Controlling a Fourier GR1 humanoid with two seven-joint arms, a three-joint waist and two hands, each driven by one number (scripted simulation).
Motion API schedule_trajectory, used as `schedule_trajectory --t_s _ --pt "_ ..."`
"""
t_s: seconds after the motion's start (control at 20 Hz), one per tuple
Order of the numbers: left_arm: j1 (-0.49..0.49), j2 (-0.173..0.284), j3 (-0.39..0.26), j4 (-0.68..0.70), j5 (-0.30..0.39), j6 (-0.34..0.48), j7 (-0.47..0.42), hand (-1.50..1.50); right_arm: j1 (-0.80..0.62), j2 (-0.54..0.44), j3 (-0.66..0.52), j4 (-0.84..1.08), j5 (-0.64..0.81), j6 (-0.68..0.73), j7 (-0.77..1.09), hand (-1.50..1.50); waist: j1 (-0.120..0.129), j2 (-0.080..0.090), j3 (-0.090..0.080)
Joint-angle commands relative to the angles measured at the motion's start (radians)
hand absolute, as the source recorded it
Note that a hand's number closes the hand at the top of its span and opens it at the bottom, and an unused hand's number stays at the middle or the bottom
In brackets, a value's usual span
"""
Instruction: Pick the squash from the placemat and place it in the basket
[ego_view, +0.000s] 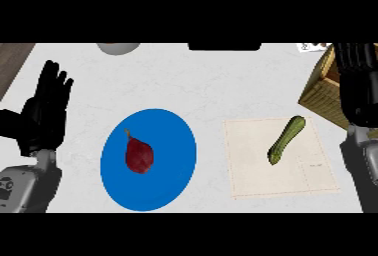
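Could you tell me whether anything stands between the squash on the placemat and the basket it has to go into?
Nothing visible does. The green squash lies on the beige placemat, and the wicker basket sits just past the mat's far right corner, with bare counter between. The right hand hangs over the basket itself, fingers straight.

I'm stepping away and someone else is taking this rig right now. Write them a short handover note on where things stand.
Left hand: open, resting at the left edge, fingers up, holding nothing.
Right hand: open, at the right edge over the basket, holding nothing.
Squash: lying on the placemat, untouched.
Also here: a red vegetable on the blue plate, no part of the job.
Done: nothing yet.
Left: grasp the squash, carry it right, set it in the basket.
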Motion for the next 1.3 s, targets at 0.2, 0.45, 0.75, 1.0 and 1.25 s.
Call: schedule_trajectory --t_s 0.2,0.45,0.75,1.0,1.25 --pt "0.069 0.115 -0.033 0.084 -0.033 -0.154 0.038 0.00 0.041 -0.094 -0.287 0.231 -0.253 0.236 -0.230 1.50 0.000 -0.019 0.006" --pt "0.044 0.101 -0.072 0.146 -0.017 -0.220 0.041 0.00 0.103 -0.133 0.081 0.188 0.265 0.172 -0.396 -1.50 0.022 -0.007 0.001" --pt "0.020 0.085 -0.047 0.228 -0.013 -0.259 0.018 0.00 0.001 0.166 0.216 0.207 0.466 -0.200 -0.208 -1.50 0.001 -0.026 0.000" --pt "0.083 0.109 -0.025 0.227 -0.022 -0.285 -0.031 0.00 -0.099 0.079 0.244 0.074 0.494 -0.053 0.292 -1.50 -0.010 -0.037 -0.002" --pt "0.074 0.124 -0.018 0.215 -0.018 -0.274 0.016 0.00 -0.199 -0.164 0.237 0.106 0.628 0.119 0.590 -1.50 -0.029 -0.048 -0.007"
